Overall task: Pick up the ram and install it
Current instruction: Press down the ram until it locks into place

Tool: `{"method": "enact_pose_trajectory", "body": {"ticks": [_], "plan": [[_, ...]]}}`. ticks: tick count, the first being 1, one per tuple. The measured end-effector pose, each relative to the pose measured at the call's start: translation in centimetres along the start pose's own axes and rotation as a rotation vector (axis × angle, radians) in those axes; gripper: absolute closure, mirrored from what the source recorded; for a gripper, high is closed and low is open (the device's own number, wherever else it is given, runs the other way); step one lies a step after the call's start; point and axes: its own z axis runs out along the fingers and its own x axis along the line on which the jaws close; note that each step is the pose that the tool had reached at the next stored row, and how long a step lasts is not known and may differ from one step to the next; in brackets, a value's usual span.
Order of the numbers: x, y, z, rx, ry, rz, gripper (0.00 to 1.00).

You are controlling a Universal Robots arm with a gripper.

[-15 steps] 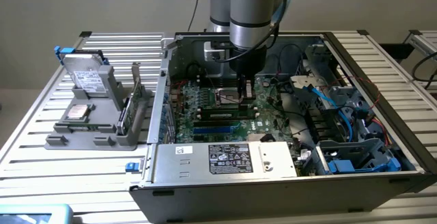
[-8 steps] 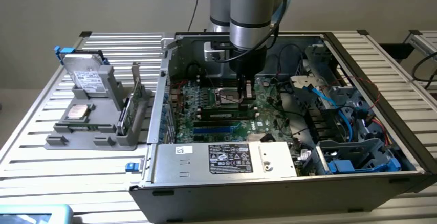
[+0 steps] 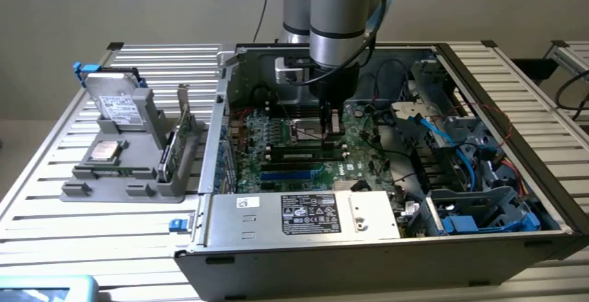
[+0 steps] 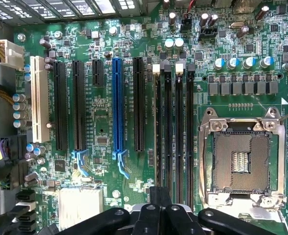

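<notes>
My end effector [image 3: 332, 124] is clenched, with no visible load, low over the motherboard [image 3: 276, 136]. The ram [image 3: 296, 156] seems seated among the black slots just beside it, its long axis along them.

This looks like a robotics lab or test bench: an opened computer case [image 3: 387, 157] with its motherboard [image 4: 148, 112] exposed lies mid-frame on a slatted aluminium table [image 3: 55, 212], a grey parts holder [image 3: 129, 150] stands at left, and a robot arm [image 3: 341, 12] reaches in from the top.
</notes>
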Motion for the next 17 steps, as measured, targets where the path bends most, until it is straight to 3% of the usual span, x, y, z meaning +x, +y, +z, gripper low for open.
{"method": "enact_pose_trajectory", "body": {"ticks": [5,8,13,17], "plan": [[0.0,0.03,0.06,-0.0002,0.0005,0.0,0.89],[0.1,0.43,-0.38,0.0,-0.0002,0.0,0.89],[0.1,2.03,-0.55,0.0,0.0002,0.0,0.89],[0.2,3.69,-0.59,0.0042,0.0001,0.001,0.89]]}}
